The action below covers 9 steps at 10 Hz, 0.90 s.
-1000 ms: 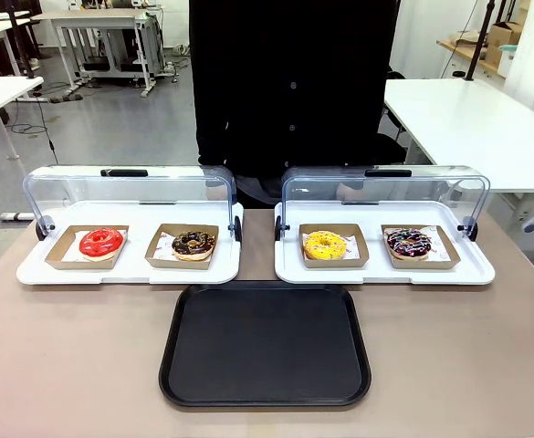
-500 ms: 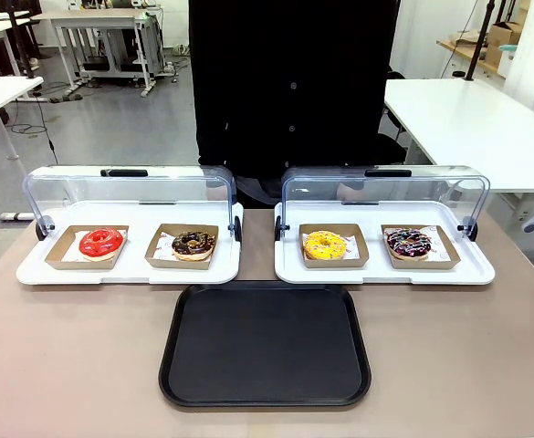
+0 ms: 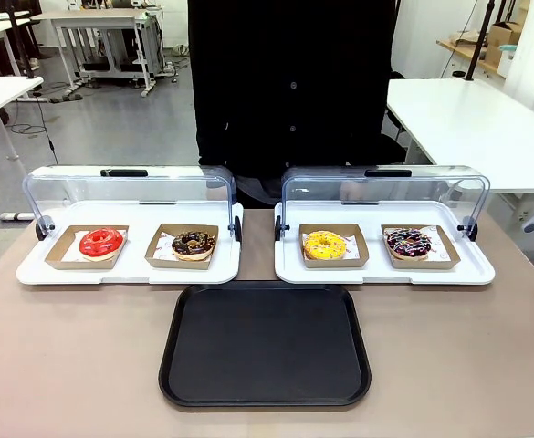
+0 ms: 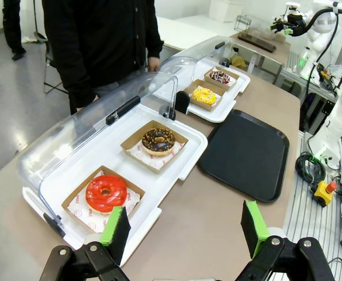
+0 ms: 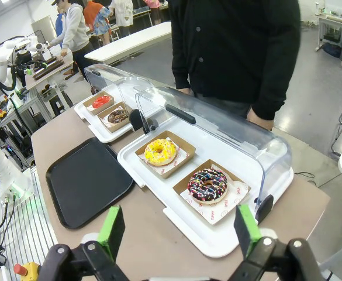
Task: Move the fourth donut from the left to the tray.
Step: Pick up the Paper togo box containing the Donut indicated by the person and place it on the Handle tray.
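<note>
Near centre: black tray (image 3: pixel 265 345) lay flat | far right: striped chocolate donut (image 3: pixel 408 243) sat in white display tray (image 3: pixel 385 273) | beyond: person (image 3: pixel 294 82) stood

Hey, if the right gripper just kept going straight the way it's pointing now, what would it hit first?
Most likely the front rim of the white display tray, just short of the striped chocolate donut. The right gripper is open; depth is unclear, so the table could come first.

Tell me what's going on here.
Nothing is being handled yet. The chocolate-glazed ring donut with pink and white drizzle sits in its brown cardboard holder on the right-hand white display tray, not on the flat black plastic tray. The left tool and right tool hang open above the table; a person stands opposite.
</note>
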Available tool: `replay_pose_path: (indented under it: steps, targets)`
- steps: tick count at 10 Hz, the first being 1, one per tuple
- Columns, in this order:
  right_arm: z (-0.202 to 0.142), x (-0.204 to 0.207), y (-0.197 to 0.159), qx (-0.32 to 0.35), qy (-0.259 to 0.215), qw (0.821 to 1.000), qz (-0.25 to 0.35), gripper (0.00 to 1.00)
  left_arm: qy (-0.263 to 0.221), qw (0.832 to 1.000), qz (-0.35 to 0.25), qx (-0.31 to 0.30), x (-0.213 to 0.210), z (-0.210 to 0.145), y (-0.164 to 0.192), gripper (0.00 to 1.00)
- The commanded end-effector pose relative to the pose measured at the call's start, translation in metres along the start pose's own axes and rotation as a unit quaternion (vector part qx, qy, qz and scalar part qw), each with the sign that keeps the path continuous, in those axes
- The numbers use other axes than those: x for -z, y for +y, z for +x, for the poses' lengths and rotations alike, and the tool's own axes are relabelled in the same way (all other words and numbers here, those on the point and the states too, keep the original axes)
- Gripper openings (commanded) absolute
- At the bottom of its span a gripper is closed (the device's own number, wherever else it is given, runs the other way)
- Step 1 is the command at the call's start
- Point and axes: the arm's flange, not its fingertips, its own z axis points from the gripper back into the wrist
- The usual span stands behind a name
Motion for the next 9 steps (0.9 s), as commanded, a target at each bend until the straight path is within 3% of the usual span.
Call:
replay_pose_path:
  steps: [1,9]
  targets:
    - [0.0029,0.0,-0.0026,-0.013,-0.013,1.0,0.0,1.0,-0.007,1.0,-0.005,0.012,-0.0012,0.0006,0.0012,1.0]
    - [0.0029,0.0,-0.0026,-0.013,-0.013,1.0,0.0,1.0,-0.007,1.0,-0.005,0.012,-0.0012,0.0006,0.0012,1.0]
